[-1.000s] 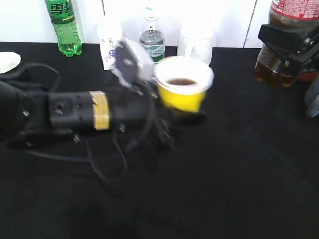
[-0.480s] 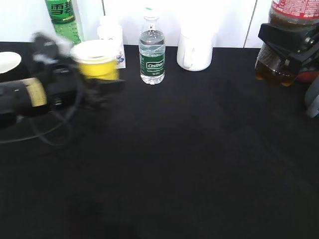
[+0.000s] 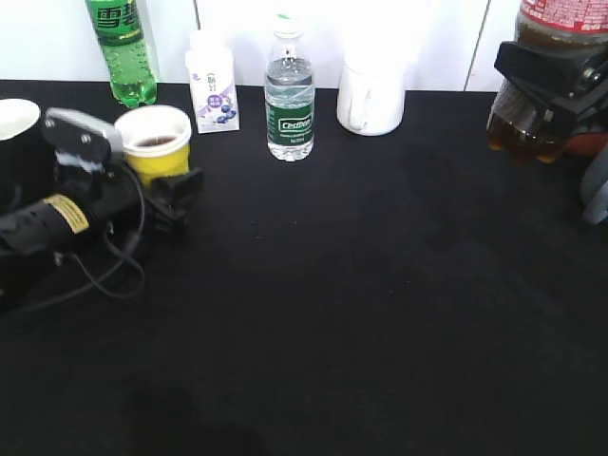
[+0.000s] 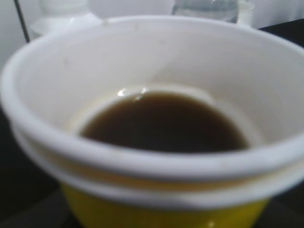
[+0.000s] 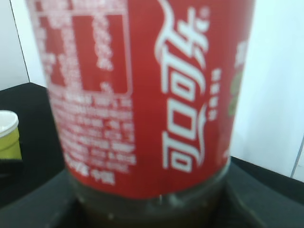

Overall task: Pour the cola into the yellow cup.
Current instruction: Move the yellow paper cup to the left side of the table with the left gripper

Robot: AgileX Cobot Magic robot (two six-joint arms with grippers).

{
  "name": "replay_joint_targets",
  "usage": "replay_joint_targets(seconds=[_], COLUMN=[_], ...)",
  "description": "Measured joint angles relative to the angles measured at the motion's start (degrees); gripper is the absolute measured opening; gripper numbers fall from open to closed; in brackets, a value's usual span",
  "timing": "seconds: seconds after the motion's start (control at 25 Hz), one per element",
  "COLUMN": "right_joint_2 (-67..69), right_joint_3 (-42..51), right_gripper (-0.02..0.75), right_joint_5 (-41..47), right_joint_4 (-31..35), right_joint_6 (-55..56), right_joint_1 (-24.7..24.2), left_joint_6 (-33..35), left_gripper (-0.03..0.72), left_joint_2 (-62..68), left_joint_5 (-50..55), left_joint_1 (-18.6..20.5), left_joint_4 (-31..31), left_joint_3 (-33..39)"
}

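Observation:
The yellow cup with a white rim holds dark cola. It is at the left of the table, in my left gripper, which is shut on it. In the left wrist view the yellow cup fills the frame and the fingers are hidden. The cola bottle with the red label is upright at the far right, above the table, and my right gripper is shut on it. The right wrist view shows the bottle's red label and brown liquid below; the yellow cup shows small at the left.
Along the back edge stand a green soda bottle, a small carton, a small water bottle and a white mug. A white dish lies at far left. The tabletop is black.
My left arm has swung the cup from the middle of the table to the far left and lowered it. The right gripper with the cola bottle has stayed put.

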Motion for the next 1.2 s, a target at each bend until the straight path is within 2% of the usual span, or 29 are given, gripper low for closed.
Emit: replay_joint_targets(seconds=[0.52, 0.68, 0.76, 0.88, 0.96, 1.08, 1.2], right_joint_2=[0.0, 0.0, 0.0, 0.0, 0.1, 5.5, 15.3], right_joint_3=[0.0, 0.0, 0.0, 0.0, 0.0, 0.0, -0.3], right_gripper=[0.406, 0.406, 0.406, 0.406, 0.406, 0.406, 0.406], right_joint_5=[0.8, 0.8, 1.0, 3.8, 3.9, 3.4, -5.0], right_joint_4=[0.2, 0.2, 0.2, 0.2, 0.7, 6.4, 12.0], right_joint_6=[0.0, 0.0, 0.0, 0.0, 0.0, -0.7, -6.5], right_joint_1=[0.0, 0.0, 0.0, 0.0, 0.0, 0.0, 0.0], left_joint_6=[0.4, 0.4, 0.4, 0.6, 0.6, 0.6, 0.6], left_gripper=[0.453, 0.586, 0.599, 0.603, 0.603, 0.603, 0.603], left_joint_2=[2.7, 2.6, 2.4, 0.7, -1.4, -4.3, -8.1], left_joint_5=[-0.3, 0.7, 0.7, -2.0, -2.4, -2.2, -1.0], left_joint_1=[0.0, -0.1, -0.1, -0.1, -0.1, -0.1, -0.1], left_joint_4=[-0.5, -1.0, -2.0, -6.4, -7.1, -7.3, -7.3], left_joint_3=[0.0, 0.0, 0.3, 5.3, 8.6, 13.1, 17.5])
